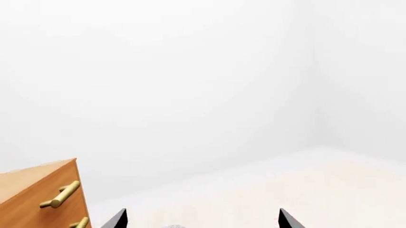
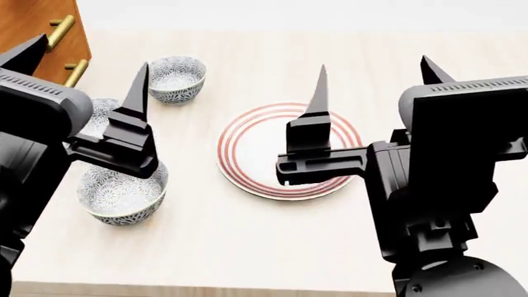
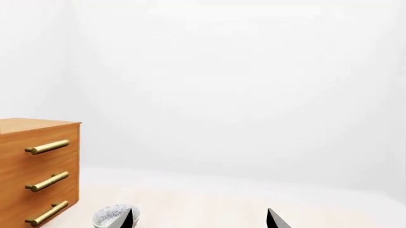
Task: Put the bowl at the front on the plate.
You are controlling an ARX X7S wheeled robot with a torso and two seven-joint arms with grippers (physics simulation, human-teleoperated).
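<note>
In the head view the front bowl (image 2: 117,197), white with a blue-grey flower pattern, stands at the near left of the table. The plate (image 2: 247,154), white with red rings, lies to its right at the table's middle. My left gripper (image 2: 95,51) hangs open and empty above the left bowls, and one finger (image 2: 136,105) covers the front bowl's far rim. My right gripper (image 2: 373,62) is open and empty over the plate's right half. Each wrist view shows only the fingertips of its gripper, left (image 1: 201,214) and right (image 3: 201,216), wide apart.
A second bowl (image 2: 175,75) stands at the back left, and a third (image 2: 99,110) is partly hidden behind my left gripper. One bowl (image 3: 109,216) shows in the right wrist view. A wooden drawer cabinet (image 2: 49,37) with brass handles borders the pale table (image 2: 247,247) on the left.
</note>
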